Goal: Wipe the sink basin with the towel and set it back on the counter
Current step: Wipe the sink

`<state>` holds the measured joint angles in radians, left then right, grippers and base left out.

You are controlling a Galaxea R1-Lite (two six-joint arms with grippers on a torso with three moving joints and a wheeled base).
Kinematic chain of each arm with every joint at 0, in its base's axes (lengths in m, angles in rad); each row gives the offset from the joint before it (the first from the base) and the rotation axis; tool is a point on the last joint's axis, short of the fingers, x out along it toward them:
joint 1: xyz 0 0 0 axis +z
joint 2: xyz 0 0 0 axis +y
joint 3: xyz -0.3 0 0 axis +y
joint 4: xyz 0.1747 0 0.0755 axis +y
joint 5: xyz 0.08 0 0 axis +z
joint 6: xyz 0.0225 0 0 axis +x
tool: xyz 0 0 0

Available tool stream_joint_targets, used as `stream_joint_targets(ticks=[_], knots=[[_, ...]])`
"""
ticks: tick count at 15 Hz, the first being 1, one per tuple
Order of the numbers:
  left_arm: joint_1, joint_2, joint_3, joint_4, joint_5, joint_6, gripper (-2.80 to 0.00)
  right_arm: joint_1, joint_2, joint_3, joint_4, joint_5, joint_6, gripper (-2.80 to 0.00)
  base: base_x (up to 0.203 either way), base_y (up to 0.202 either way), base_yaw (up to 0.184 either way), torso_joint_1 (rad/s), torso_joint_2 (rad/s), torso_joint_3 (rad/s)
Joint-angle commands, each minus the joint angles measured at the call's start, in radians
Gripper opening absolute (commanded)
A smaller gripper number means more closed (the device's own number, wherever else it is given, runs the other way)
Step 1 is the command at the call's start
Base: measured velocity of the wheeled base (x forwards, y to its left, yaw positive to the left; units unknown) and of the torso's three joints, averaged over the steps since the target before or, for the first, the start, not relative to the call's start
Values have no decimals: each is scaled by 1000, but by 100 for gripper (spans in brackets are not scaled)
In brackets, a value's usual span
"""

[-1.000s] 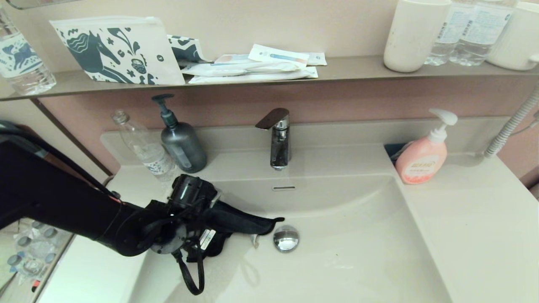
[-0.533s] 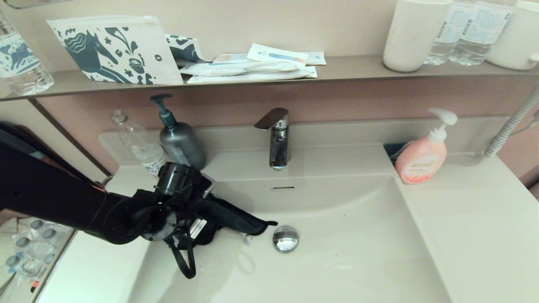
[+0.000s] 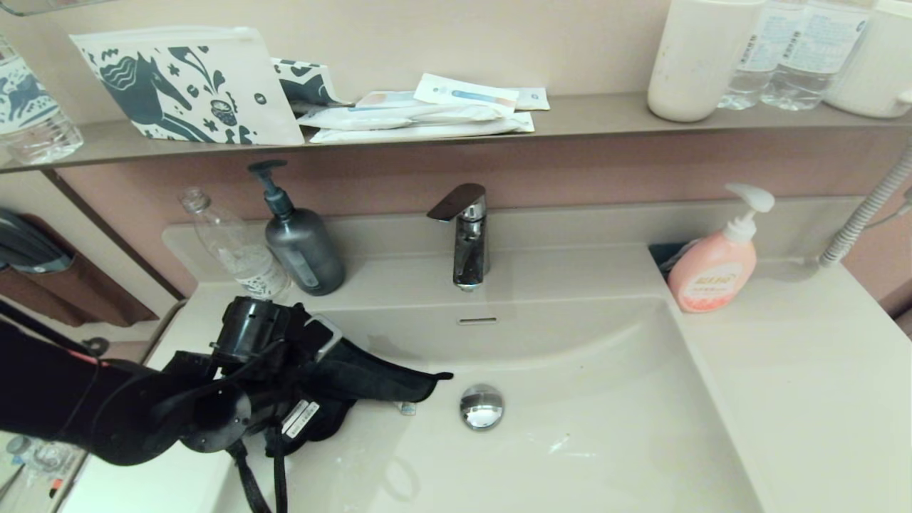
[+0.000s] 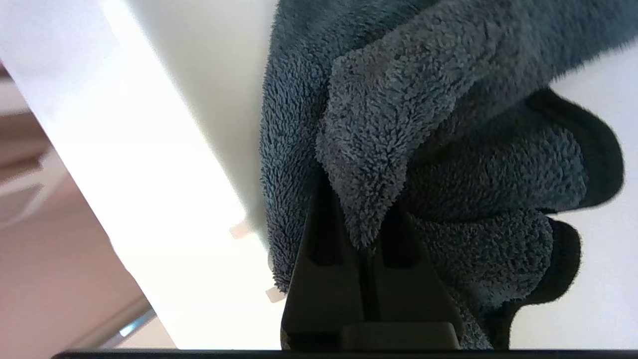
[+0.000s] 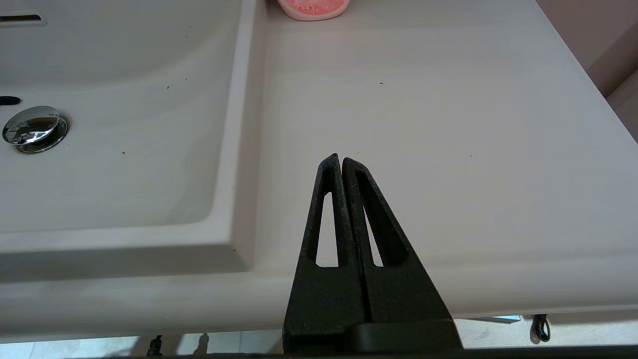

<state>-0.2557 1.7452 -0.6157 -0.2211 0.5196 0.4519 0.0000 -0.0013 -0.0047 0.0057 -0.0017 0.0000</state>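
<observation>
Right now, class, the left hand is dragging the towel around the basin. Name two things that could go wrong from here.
1. The left hand pinches only a small fold of the towel; wiping drag could pull it free.
2. The left arm works close to the clear bottle and grey pump bottle at the sink basin's back-left corner; a backswing might topple them.

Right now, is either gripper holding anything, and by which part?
The left gripper is shut on the towel, pinching a bunched fold of it, over the left side of the sink basin. The right gripper is shut and empty above the counter.
</observation>
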Motion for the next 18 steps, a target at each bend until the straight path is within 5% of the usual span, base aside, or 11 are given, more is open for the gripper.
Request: stream_joint_targets(ticks=[1,7,10,18], knots=[[1,-56,63,12,6,-10,-280,1,1,0,0,0,0,-280,0,0,0,0,0,0],[-2,-155,200,17,20,-95,-280,0,1,0,0,0,0,-280,0,0,0,0,0,0],[-17,-156,251,17,19,-186,-280,0,1,0,0,0,0,-280,0,0,0,0,0,0],[-2,-45,75,18,17,-168,-280,1,1,0,0,0,0,-280,0,0,0,0,0,0]])
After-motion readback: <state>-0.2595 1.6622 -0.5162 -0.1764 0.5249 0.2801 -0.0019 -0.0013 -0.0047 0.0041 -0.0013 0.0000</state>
